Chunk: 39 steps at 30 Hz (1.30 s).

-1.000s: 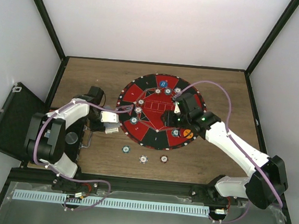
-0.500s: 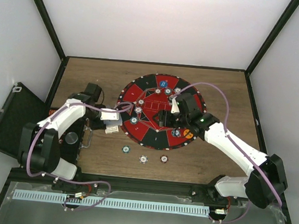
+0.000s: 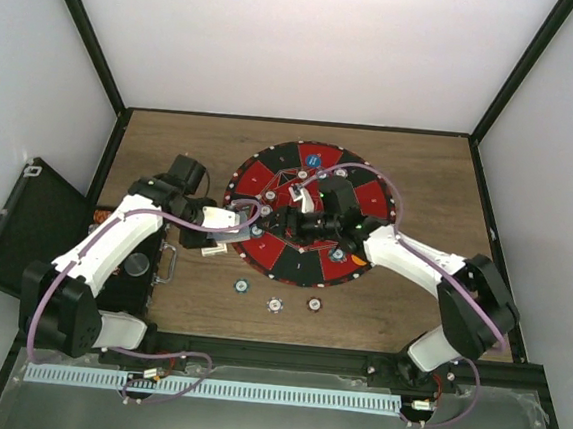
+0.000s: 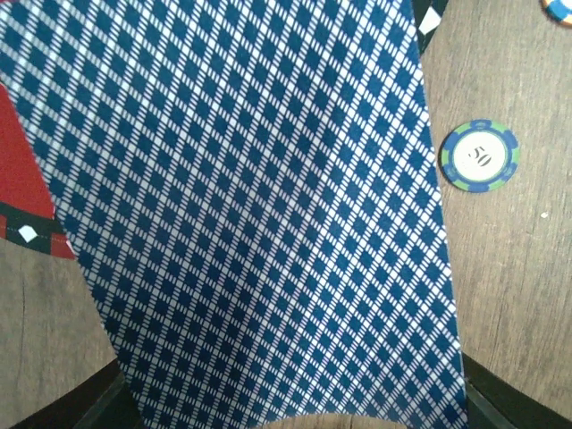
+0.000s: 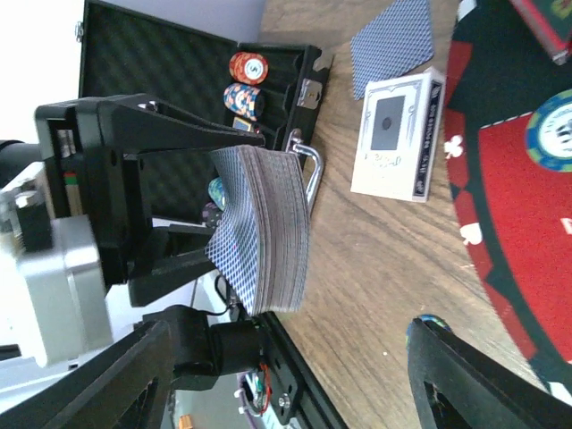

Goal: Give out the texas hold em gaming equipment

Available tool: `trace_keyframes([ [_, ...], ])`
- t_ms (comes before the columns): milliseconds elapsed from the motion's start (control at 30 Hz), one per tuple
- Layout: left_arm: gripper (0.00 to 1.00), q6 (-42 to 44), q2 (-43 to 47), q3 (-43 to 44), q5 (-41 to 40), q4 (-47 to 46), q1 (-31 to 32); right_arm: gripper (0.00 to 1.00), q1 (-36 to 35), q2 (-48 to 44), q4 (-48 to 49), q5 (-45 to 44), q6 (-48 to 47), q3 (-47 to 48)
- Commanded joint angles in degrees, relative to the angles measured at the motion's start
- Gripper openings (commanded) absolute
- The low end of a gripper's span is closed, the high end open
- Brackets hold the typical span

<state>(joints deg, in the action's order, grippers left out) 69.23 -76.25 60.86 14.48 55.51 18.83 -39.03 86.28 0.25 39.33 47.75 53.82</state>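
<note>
My left gripper (image 3: 217, 231) is shut on a deck of blue-backed playing cards (image 5: 266, 231), held on edge just left of the round red and black poker mat (image 3: 270, 178). In the left wrist view a card back (image 4: 241, 206) fills nearly the whole frame. My right gripper (image 3: 284, 220) reaches left across the mat toward the deck, open, with nothing between its fingers (image 5: 125, 384). Poker chips (image 3: 243, 285) lie on the wood in front of the mat, and one marked 50 (image 4: 480, 156) shows beside the cards. A blue marker disc (image 3: 313, 161) sits at the mat's far side.
An open black case (image 3: 24, 227) holding stacked chips (image 5: 248, 79) lies at the left table edge. A white card box (image 5: 398, 134) and a single face-down card (image 5: 393, 40) rest on the wood between case and mat. More chips (image 3: 338, 254) sit on the mat.
My right gripper has swung left over the mat toward the left gripper and opened wider. The left gripper has shifted slightly toward the mat, still gripping the deck.
</note>
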Motion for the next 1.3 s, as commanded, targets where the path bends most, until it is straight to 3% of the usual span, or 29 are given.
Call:
trace_keyframes([
  [0,0.04,-0.62,1.19,2.10,1.84,1.66,1.63,0.73,-2.13,3.66,6.32,4.81,3.48,3.12],
  [267,0.04,-1.07,1.50,2.86,1.17,1.80,2.95,0.70,-3.96,9.03,10.50,6.04,6.73,5.74],
  [567,0.04,-1.38,1.77,3.24,0.91,0.96,3.65,0.56,-4.74,13.97,16.58,8.97,11.37,8.33],
  [667,0.04,-1.38,1.88,3.45,0.98,0.68,3.67,0.47,-4.99,14.56,18.71,9.50,13.00,8.23],
  [867,0.06,-1.65,1.97,3.56,1.28,-0.74,3.82,0.20,-5.18,14.79,22.77,10.39,16.18,6.98],
  [900,0.17,-2.16,2.02,3.55,1.54,-1.34,3.91,0.15,-5.18,14.75,24.03,10.69,17.03,6.47],
  [933,0.39,-2.76,2.17,3.63,1.97,-1.66,3.93,0.10,-5.18,14.79,25.25,11.02,17.79,6.06],
  [967,0.73,-3.45,2.33,3.73,2.47,-1.98,3.93,0.06,-5.18,14.77,26.27,11.17,18.42,5.69],
  [1000,0.96,-4.47,2.97,3.64,3.05,-2.62,3.93,0.03,-5.16,14.75,26.96,11.28,18.92,5.42],
  [1033,0.99,-5.74,3.38,3.65,3.70,-3.47,3.93,0.01,-5.18,14.74,27.22,11.29,19.09,5.15],
  [1267,1.00,-10.25,4.01,5.94,9.17,-2.68,3.93,0.01,-5.18,13.72,31.64,11.92,21.49,3.00],
])
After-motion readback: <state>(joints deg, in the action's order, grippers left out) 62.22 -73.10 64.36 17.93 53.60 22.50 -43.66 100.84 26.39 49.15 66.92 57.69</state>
